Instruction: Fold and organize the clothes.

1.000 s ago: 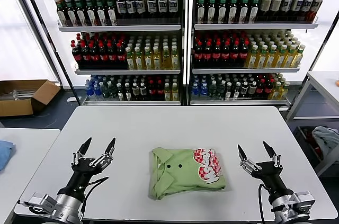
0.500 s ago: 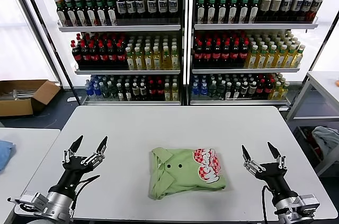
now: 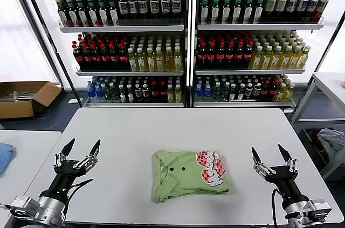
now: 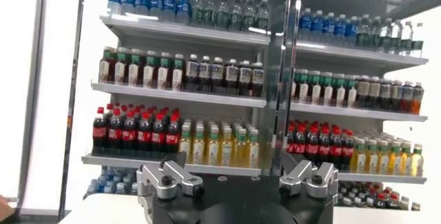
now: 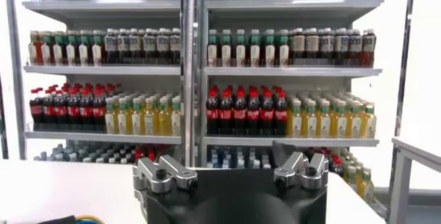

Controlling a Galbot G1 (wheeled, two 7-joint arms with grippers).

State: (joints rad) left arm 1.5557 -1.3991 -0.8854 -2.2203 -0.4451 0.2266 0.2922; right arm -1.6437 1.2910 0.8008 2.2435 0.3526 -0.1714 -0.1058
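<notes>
The shirt's [image 3: 190, 175] red-and-white printed lettering is not legible.

Both wrist views show mainly shelves [image 4: 227, 94] of bottles; the shirt [image 3: 190, 175] is outside them, and each gripper's fingertips are in view there. In the head view, at 9 o'clock a blue cloth [image 3: 4, 155] is cropped by the edge. Bottle labels are too small to read. The shirt's folded-under parts are hidden.
</notes>
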